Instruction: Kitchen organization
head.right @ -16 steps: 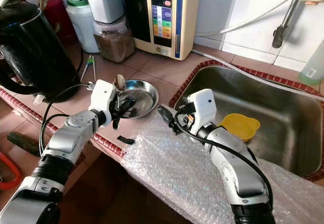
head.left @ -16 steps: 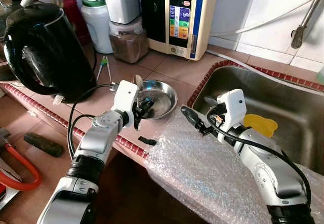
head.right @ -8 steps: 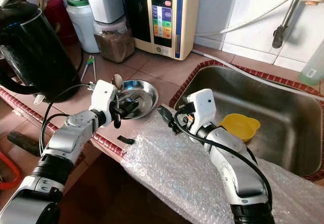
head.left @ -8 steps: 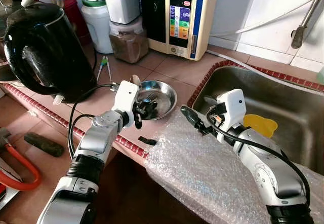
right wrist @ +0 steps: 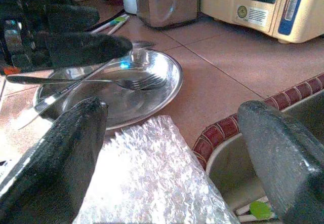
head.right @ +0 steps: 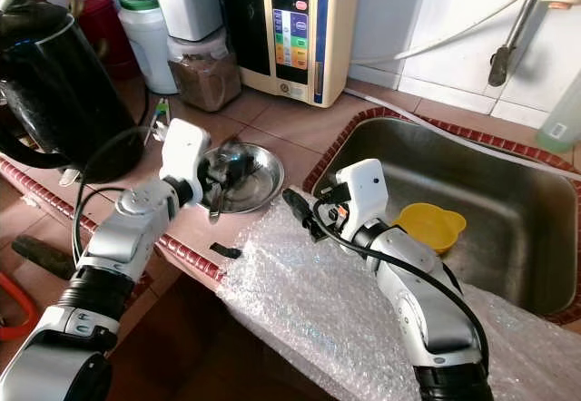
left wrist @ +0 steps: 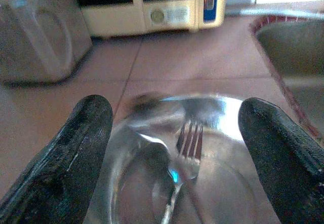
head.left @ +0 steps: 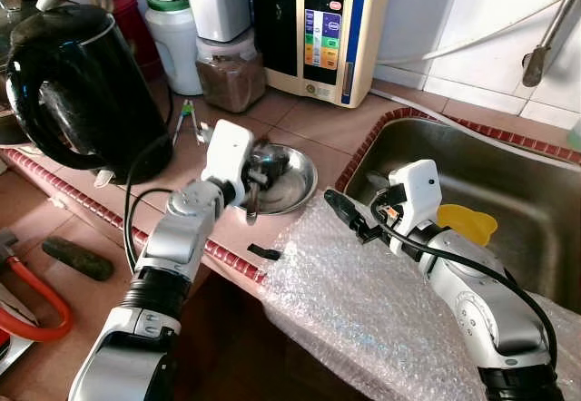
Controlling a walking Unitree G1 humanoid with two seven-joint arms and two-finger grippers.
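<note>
Fingers of the left gripper (left wrist: 174,133) spread wide, just over the shiny metal dish (head.left: 289,181) on the brown counter (head.left: 313,124). Fork (right wrist: 132,82) and spoon (left wrist: 169,176) lying inside that dish. Right gripper (head.left: 349,215) spread wide too, above the bubble wrap (head.left: 363,301) by the sink (head.left: 472,170). Yellow cup (head.left: 466,222) down in there.

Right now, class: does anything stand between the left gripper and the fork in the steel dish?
The spoon does. The left gripper is open over the steel dish, with the fork partly in sight between its fingers.
</note>
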